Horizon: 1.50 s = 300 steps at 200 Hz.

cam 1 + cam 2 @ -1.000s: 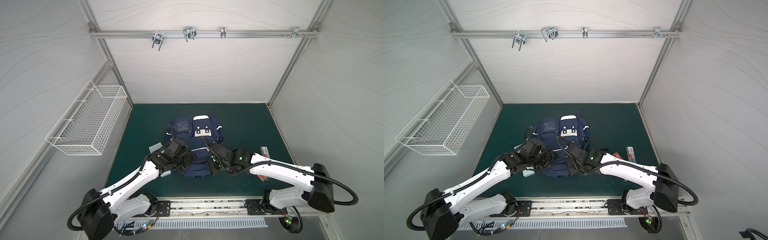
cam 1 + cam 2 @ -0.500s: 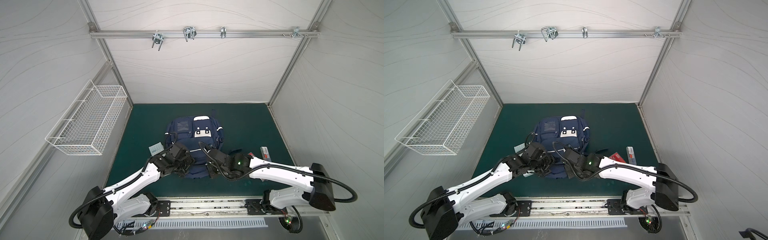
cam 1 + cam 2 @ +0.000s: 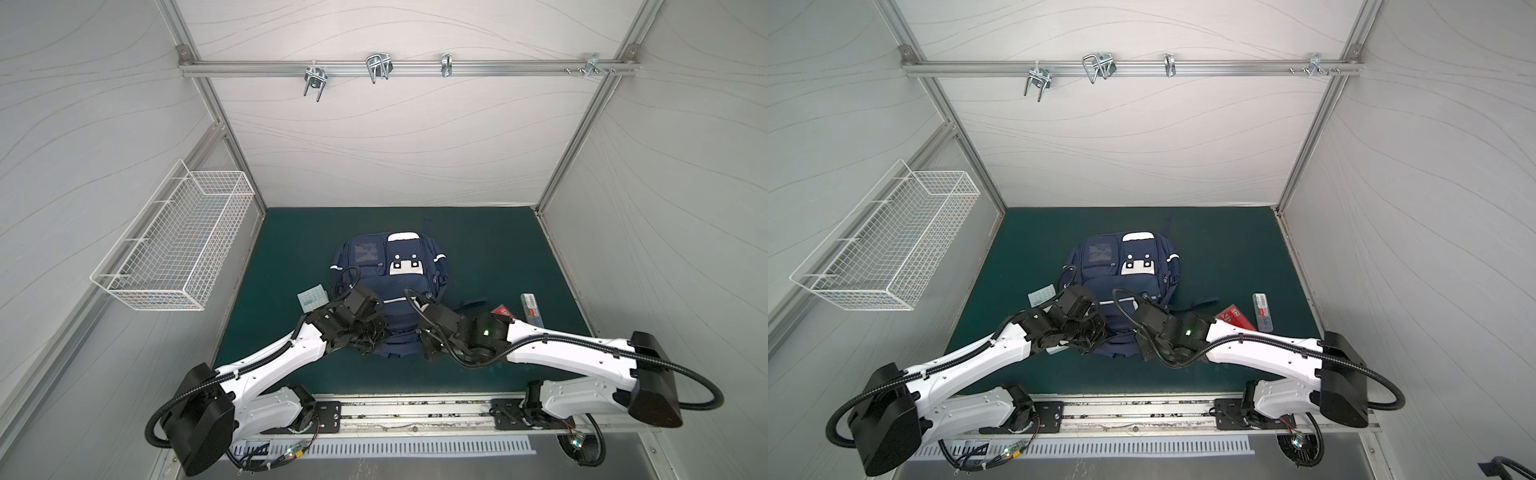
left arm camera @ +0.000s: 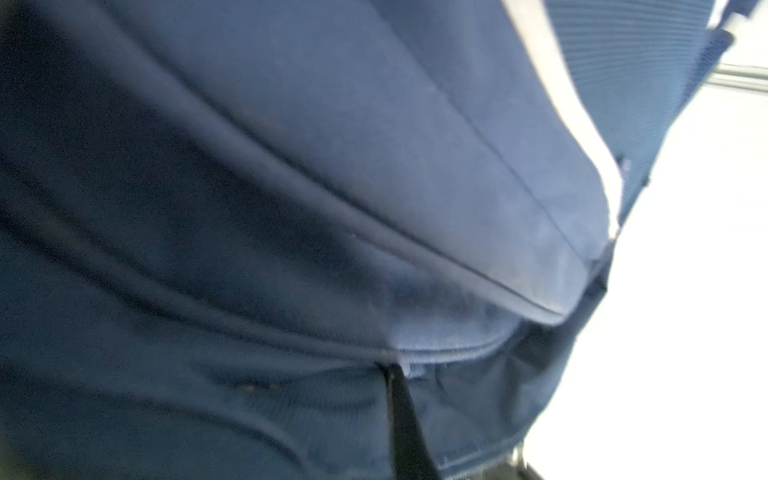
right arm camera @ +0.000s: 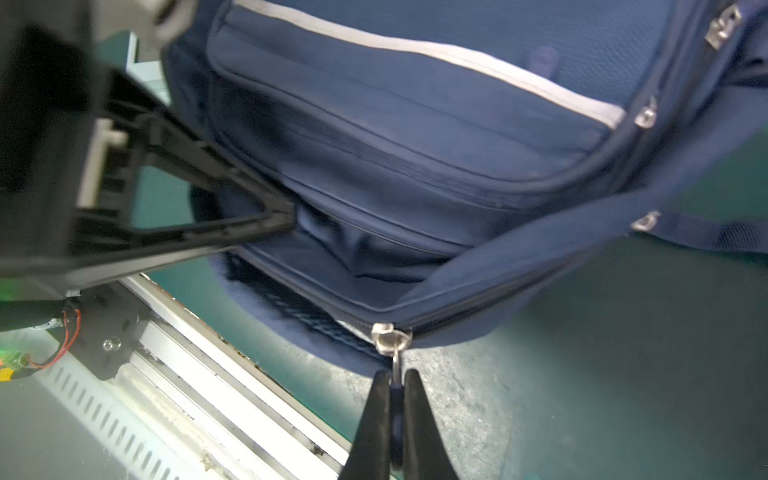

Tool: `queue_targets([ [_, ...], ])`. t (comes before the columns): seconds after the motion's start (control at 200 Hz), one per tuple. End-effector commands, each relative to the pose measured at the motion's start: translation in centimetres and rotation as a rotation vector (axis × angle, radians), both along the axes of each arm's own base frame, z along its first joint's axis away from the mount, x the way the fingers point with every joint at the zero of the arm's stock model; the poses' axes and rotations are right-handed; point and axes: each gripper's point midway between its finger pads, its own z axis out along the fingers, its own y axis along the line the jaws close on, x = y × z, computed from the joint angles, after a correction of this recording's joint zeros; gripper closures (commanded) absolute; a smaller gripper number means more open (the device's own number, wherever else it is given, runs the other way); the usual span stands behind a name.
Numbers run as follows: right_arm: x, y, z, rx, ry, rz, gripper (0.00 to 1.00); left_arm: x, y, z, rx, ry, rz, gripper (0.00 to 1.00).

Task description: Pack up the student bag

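Both top views: near edge of backpack (image 3: 390, 286) under left arm (image 3: 282, 357) and right arm (image 3: 552, 349); fingertips hidden there. Red packet (image 3: 1235, 316) half under right arm. Pale item (image 3: 1057, 350) under left arm, kind unclear. Print on small box (image 3: 530, 308) unreadable. Left wrist view: mostly blurred navy cloth. Right wrist view: right gripper (image 5: 397, 380) cut off by frame, zipper pull (image 5: 397, 365) tab visible between fingers; left gripper (image 5: 289, 218) tips sunk in cloth fold, pinch unclear.

Navy student bag (image 3: 397, 291) lies flat, pockets upward.

On the dark green mat (image 3: 478, 249): student bag (image 3: 386, 286) flat at centre, pale patterned card (image 3: 312, 297) just left, red packet (image 3: 503, 311) and clear case (image 3: 530, 311) right.
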Motion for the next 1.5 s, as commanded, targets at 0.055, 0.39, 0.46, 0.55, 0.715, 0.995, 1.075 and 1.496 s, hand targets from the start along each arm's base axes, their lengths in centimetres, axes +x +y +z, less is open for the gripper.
queue_targets([
  [0.055, 2.3, -5.3, -0.1, -0.041, -0.017, -0.111, 1.0, 0.8, 1.4, 1.0, 0.044, -0.095, 0.015, 1.0],
  [0.39, 6.4, -7.6, -1.6, -0.015, 0.003, -0.207, 1.0, 0.9, 1.4, 1.6, 0.048, -0.123, -0.008, 1.0],
  [0.46, 7.2, -7.7, -1.9, -0.006, 0.007, -0.219, 1.0, 0.9, 1.4, 1.8, 0.045, -0.133, -0.012, 1.0],
  [0.55, 7.7, -7.3, -2.2, 0.004, 0.017, -0.218, 1.0, 0.9, 1.3, 1.6, 0.049, -0.134, -0.023, 1.0],
  [0.715, 7.8, -6.8, -2.4, 0.013, 0.03, -0.205, 1.0, 1.2, 1.0, 1.4, 0.05, -0.141, -0.038, 1.0],
  [0.995, 6.5, -9.0, 2.0, 0.057, -0.012, -0.254, 0.41, 3.2, -1.3, 2.7, 0.044, -0.254, -0.239, 1.0],
  [1.075, 6.9, -9.6, 3.3, 0.065, -0.003, -0.275, 0.33, 3.1, -2.1, 2.5, 0.026, -0.252, -0.281, 1.0],
  [1.496, 17.7, -6.9, -2.2, 0.09, 0.265, -0.381, 0.32, 3.2, -1.3, 0.1, 0.097, -0.237, -0.296, 1.0],
])
